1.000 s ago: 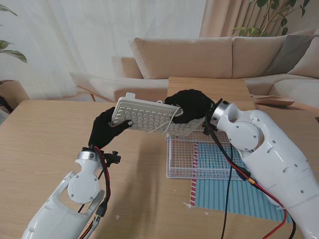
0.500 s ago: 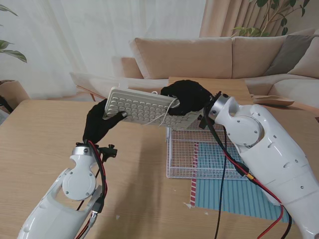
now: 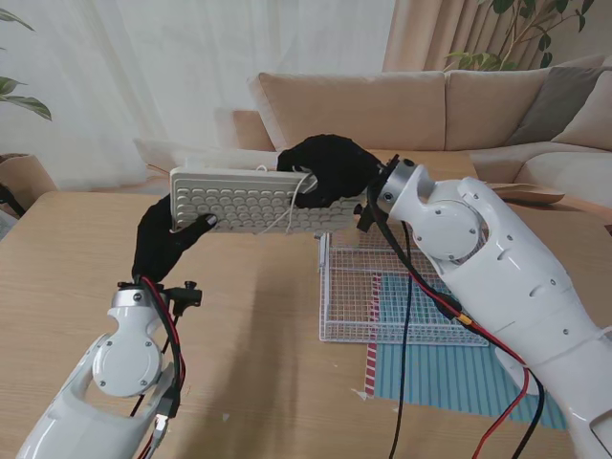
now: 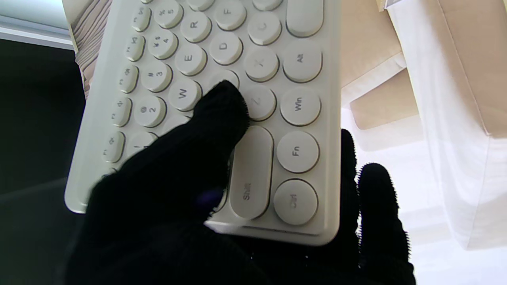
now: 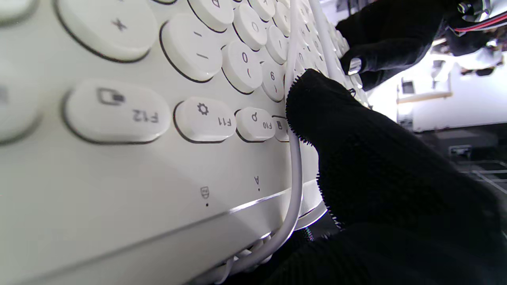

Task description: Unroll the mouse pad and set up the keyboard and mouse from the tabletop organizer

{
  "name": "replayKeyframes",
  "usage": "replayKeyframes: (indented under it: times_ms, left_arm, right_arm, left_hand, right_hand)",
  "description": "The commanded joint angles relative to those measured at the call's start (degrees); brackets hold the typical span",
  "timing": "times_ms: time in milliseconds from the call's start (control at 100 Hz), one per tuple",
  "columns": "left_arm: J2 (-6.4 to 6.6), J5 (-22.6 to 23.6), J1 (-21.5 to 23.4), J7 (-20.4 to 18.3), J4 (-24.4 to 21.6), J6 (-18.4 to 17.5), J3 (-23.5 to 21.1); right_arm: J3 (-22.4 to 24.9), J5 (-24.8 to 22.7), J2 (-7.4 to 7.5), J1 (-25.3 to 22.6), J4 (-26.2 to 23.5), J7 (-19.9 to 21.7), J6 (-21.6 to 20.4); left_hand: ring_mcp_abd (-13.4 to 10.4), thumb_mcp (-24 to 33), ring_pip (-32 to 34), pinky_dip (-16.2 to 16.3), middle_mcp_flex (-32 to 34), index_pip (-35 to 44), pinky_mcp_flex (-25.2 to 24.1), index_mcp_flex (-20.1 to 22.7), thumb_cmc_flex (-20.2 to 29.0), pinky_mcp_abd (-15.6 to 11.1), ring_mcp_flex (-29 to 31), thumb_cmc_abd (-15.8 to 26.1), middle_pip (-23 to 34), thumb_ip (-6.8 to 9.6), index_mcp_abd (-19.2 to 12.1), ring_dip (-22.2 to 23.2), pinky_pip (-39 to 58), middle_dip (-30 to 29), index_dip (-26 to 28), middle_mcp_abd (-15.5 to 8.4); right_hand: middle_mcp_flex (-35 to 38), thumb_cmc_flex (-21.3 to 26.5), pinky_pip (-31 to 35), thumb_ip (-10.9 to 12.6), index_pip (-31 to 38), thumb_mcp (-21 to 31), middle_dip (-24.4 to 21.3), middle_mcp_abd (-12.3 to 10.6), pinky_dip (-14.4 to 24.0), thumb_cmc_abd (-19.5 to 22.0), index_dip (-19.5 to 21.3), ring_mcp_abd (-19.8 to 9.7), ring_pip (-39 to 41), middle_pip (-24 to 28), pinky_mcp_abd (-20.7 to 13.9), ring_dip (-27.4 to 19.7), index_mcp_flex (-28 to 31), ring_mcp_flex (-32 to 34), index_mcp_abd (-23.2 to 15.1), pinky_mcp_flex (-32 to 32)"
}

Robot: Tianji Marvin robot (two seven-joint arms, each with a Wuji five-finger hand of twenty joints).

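Observation:
A white keyboard (image 3: 251, 199) with round keys hangs in the air above the table, keys facing me, held at both ends. My left hand (image 3: 164, 241), in a black glove, is shut on its left end, thumb (image 4: 220, 114) pressed on the keys (image 4: 253, 75). My right hand (image 3: 330, 170) is shut on its right end, thumb (image 5: 317, 107) over the white cable (image 5: 295, 166) that crosses the keyboard (image 5: 119, 118). The wire-mesh organizer (image 3: 387, 292) stands on the table under my right forearm. A teal striped mouse pad (image 3: 449, 378) lies flat partly under it. I see no mouse.
The wooden table (image 3: 67, 287) stretches to the left of the organizer. A beige sofa (image 3: 382, 110) stands beyond the far edge. Red and black cables (image 3: 478, 325) hang along my right arm.
Both hands have carried the keyboard up and to the left, away from the organizer. It has levelled from a tilt to nearly horizontal.

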Motion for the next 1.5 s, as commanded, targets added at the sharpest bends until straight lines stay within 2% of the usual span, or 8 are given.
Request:
replayKeyframes:
  times_ms: [0, 140, 370, 650, 900, 1250, 1490]
  left_arm:
    - [0.21, -0.5, 1.3, -0.6, -0.2, 0.0, -0.6]
    - [0.34, -1.2, 3.5, -1.0, -0.5, -0.2, -2.7]
    - [0.18, -1.2, 7.0, 0.0, -0.2, 0.2, -5.5]
    - [-0.27, -2.4, 10.8, 1.3, 0.2, 3.6, -7.7]
    - [-1.07, -4.4, 12.9, 3.5, 2.3, 6.6, -7.3]
    - [-1.72, -4.3, 14.1, 5.5, 5.5, 9.9, -8.2]
    - [-2.13, -2.9, 14.0, 7.3, 7.3, 12.0, -8.3]
  right_arm:
    - [-1.2, 0.7, -1.86, 0.7, -0.1, -0.2, -0.4]
    - [-4.9, 2.4, -2.76, 2.2, 1.8, -1.1, 0.2]
    - [-10.2, 5.2, -3.50, 4.2, 5.3, 0.4, 1.8]
    - [-16.4, 8.5, -4.37, 6.6, 9.2, 3.2, 5.1]
    - [-21.8, 11.2, -5.59, 8.5, 14.0, 5.1, 7.7]
    - [-29.2, 15.7, -9.21, 11.6, 24.5, 6.5, 9.5]
    - [-32.6, 16.9, -10.98, 14.0, 29.7, 8.2, 8.7]
  left_hand:
    - [0.3, 3.9, 1.4, 0.9, 1.5, 6.5, -0.5, 1.7, 5.4, 0.1, -0.9, 7.1, 2.6, 2.28, -4.4, 1.2, 2.4, 1.1, 0.8, -1.3]
    - [0.3, 3.5, 1.7, 1.0, 1.3, 6.5, -0.5, 1.7, 5.5, 2.4, -1.0, 7.2, 3.0, 2.43, -4.5, 1.4, 2.4, 1.0, 0.7, -1.0]
    - [0.7, 3.1, 1.8, 1.0, 1.1, 6.3, -1.0, 1.9, 5.7, 3.0, -1.2, 7.4, 3.6, 2.55, -3.6, 1.6, 2.3, 0.7, 0.4, -0.4]
    - [1.1, 2.5, 2.1, 1.1, 0.8, 5.9, -1.9, 1.9, 6.0, 4.4, -1.5, 7.7, 4.6, 2.74, -2.5, 1.9, 2.0, 0.1, 0.0, 0.5]
    - [1.5, 1.8, 2.1, 1.1, 0.1, 5.5, -3.1, 1.8, 6.6, 6.1, -2.3, 7.9, 5.3, 2.98, -1.6, 2.1, 1.8, -0.5, -0.6, 1.3]
    - [2.2, 0.7, 2.2, 0.9, -0.6, 4.8, -5.5, 2.2, 7.2, 7.0, -3.5, 8.1, 6.0, 3.50, -0.2, 2.3, 1.1, -1.2, -2.0, 2.5]
    - [3.1, 0.4, 2.6, 0.7, -0.8, 4.6, -6.5, 2.7, 7.6, 7.9, -3.9, 8.0, 7.0, 3.82, 1.2, 2.7, 1.0, -1.6, -2.8, 3.7]
  right_hand:
    - [1.4, 8.1, 2.3, 1.2, 4.0, 10.0, 0.7, 0.4, 1.5, 5.6, 3.5, -2.0, 1.4, -0.3, -0.7, 0.9, 1.6, 2.6, -9.1, 0.5]
    - [1.3, 8.1, 2.3, 1.3, 3.9, 10.0, 1.0, 0.6, 1.6, 5.8, 3.7, -2.2, 1.4, -0.3, -0.7, 1.2, 1.5, 2.9, -8.8, 0.7]
    - [1.0, 8.4, 2.0, 1.4, 3.9, 9.8, 1.7, 0.9, 1.5, 6.0, 4.0, -2.1, 1.3, -0.2, -0.5, 1.7, 1.3, 2.9, -8.4, 0.7]
    - [0.8, 8.6, 1.8, 1.5, 3.8, 9.6, 2.2, 1.3, 1.6, 6.2, 4.2, -1.8, 1.3, -0.4, -0.5, 2.2, 1.2, 2.7, -8.1, 0.6]
    - [0.6, 8.9, 1.6, 1.7, 3.7, 9.3, 2.5, 1.5, 1.6, 6.5, 4.3, -1.6, 1.3, -0.5, -0.4, 2.6, 1.1, 2.4, -7.7, 0.1]
    - [0.0, 9.2, 1.2, 1.9, 3.6, 8.6, 3.0, 1.6, 1.8, 7.2, 4.6, -1.4, 1.4, -0.5, -0.6, 3.1, 0.6, 1.7, -7.5, -0.9]
    - [-1.7, 8.2, 0.1, 2.6, 2.9, 5.9, 2.5, -0.2, 1.3, 8.9, 4.9, -3.1, 0.3, -0.8, -2.3, 2.8, -1.6, 0.0, -8.7, -2.1]
